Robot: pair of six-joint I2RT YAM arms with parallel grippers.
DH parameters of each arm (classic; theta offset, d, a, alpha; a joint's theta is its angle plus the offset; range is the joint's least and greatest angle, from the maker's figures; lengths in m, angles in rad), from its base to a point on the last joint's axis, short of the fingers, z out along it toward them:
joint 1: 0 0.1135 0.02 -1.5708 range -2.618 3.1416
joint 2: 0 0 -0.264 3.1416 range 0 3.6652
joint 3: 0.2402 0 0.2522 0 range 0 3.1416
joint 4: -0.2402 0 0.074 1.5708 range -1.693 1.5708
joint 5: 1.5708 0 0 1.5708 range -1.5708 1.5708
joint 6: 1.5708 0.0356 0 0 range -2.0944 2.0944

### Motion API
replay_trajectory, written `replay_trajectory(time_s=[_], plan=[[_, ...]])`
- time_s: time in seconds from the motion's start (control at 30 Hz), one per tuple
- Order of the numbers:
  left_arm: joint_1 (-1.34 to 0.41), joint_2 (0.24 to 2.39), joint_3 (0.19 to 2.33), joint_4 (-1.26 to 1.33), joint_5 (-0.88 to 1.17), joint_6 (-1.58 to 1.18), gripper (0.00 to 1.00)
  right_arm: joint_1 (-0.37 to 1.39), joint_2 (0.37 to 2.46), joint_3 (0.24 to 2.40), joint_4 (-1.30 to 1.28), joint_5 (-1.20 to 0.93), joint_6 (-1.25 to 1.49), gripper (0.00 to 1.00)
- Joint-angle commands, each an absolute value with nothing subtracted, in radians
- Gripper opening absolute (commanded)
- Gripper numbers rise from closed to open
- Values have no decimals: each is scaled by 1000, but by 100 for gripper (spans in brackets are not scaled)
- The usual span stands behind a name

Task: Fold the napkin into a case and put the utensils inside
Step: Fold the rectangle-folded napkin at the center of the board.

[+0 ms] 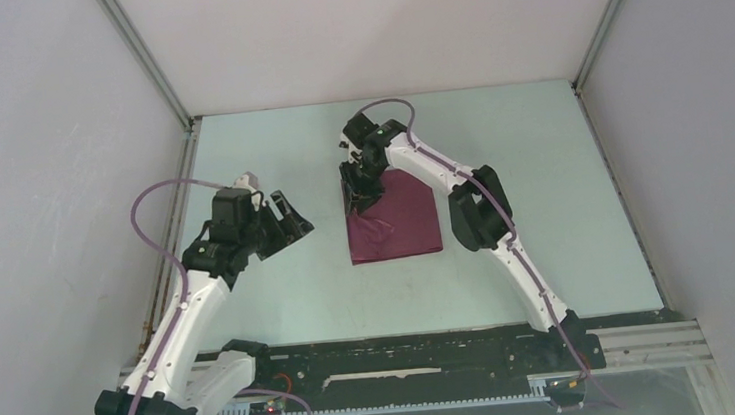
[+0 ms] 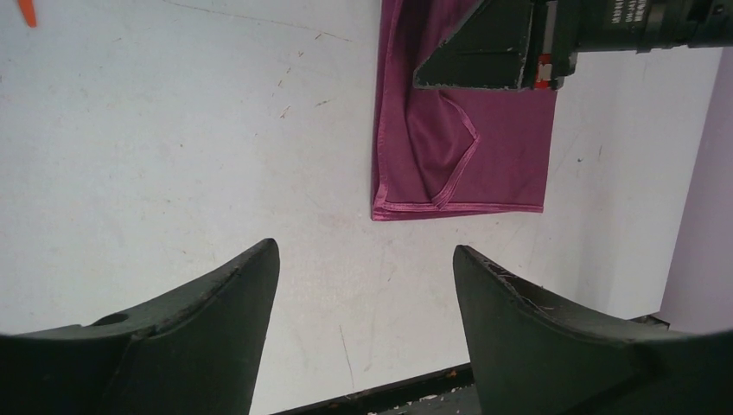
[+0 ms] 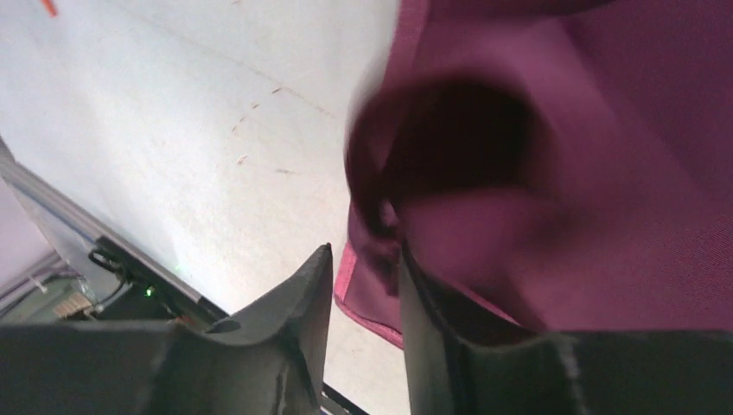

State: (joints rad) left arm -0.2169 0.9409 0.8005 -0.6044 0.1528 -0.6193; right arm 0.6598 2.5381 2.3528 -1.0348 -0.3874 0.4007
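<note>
The maroon napkin (image 1: 393,220) lies folded into a rectangle in the middle of the table, with a loose flap on its left part (image 2: 449,160). My right gripper (image 1: 358,196) hangs over the middle of the napkin's left edge. Its jaws stand a little apart, and blurred cloth (image 3: 449,138) drapes against the right finger (image 3: 432,328), not pinched. My left gripper (image 1: 295,224) is open over bare table to the left of the napkin, nothing between its fingers (image 2: 365,246). One orange utensil tip (image 2: 28,12) shows at the left wrist view's top left corner, and again in the right wrist view (image 3: 49,7).
Grey walls enclose the table on three sides. A black rail (image 1: 407,355) runs along the near edge by the arm bases. The right arm's elbow (image 1: 479,208) sits just right of the napkin.
</note>
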Motion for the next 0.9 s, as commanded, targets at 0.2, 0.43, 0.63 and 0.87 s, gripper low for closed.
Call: replay_trajectory(time_s=[0.2, 0.43, 0.63, 0.87], plan=[[-221, 970, 788, -506, 242, -658, 86, 622, 2179, 2148, -983, -518, 360, 72], [-232, 1074, 762, -411, 403, -693, 88, 446, 1832, 1580, -822, -540, 331, 75], [-307, 1203, 721, -291, 378, -749, 81, 327, 1621, 1156, -653, -426, 396, 76], [-362, 1338, 755, -253, 319, -738, 73, 284, 1601, 959, -505, -456, 442, 71]])
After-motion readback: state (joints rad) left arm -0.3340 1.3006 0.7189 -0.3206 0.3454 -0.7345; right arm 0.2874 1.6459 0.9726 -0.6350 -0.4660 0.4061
